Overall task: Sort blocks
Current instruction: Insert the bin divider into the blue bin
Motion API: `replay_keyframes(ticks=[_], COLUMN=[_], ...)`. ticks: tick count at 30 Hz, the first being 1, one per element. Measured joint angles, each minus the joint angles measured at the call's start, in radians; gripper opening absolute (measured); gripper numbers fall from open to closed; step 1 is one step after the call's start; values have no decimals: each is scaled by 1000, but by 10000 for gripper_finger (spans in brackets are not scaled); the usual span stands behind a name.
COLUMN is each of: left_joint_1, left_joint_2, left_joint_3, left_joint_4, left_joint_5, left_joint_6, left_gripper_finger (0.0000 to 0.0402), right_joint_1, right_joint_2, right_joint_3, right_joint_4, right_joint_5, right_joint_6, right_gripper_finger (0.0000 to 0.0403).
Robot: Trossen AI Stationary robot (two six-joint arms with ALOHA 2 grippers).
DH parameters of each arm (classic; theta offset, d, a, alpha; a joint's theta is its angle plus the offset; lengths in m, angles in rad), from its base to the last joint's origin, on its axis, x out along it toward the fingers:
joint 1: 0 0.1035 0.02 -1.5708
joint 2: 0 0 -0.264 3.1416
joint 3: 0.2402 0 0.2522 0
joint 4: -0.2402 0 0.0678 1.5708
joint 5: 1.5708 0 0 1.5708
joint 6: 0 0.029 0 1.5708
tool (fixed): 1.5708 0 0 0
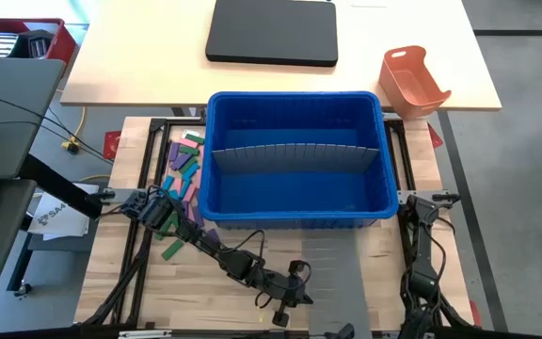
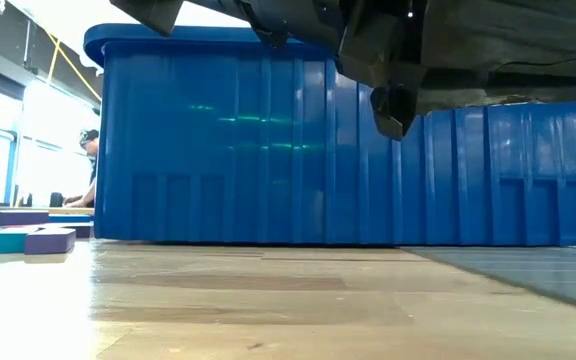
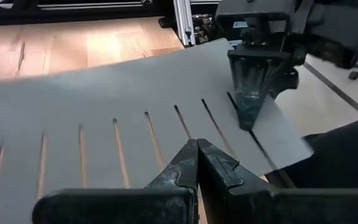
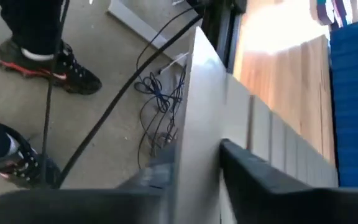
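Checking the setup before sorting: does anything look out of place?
Yes. A grey slotted sheet lies loose on the table in front of the blue bin, not inside it, and the right gripper is closing on its edge.

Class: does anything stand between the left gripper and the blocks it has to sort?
No separate thing on the table does. The left gripper, shut, is over the grey slotted sheet, away from the blocks piled left of the blue bin; only its own arm crosses the pile's near end.
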Motion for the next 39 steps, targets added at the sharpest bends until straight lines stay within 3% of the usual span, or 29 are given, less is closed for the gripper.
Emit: replay_keyframes(ticks=[3,9,14,17,21,25,29,35,39], left_joint_1=[-12,-58,-95,-123,-181,-250,-340,-413,-409], left_joint_2=[0,-13,-62,-123,-246,-366,-470,-544,-534], left_joint_3=[0,-1,-1,-1,0,-1,0,-18,-52], left_joint_4=[3,7,2,-37,-221,-417,-502,-540,-542], left_joint_5=[3,-19,-129,-255,-554,-792,-952,-962,-899], left_joint_6=[32,49,105,167,201,197,197,204,231], left_gripper_finger=[0,0,0,0,0,0,0,7,42], right_joint_1=[-1,-8,-2,-5,-10,-25,-62,-122,-161], right_joint_2=[-10,-79,-171,-225,-273,-315,-363,-428,-470], right_joint_3=[1,-1,-1,-1,-1,-1,-1,-1,-1], right_joint_4=[24,67,64,69,86,116,160,258,332], right_joint_5=[2,-9,94,172,297,453,500,489,429], right_joint_6=[4,156,330,412,438,374,259,40,-106], right_gripper_finger=[15,11,7,5,3,2,2,1,1])
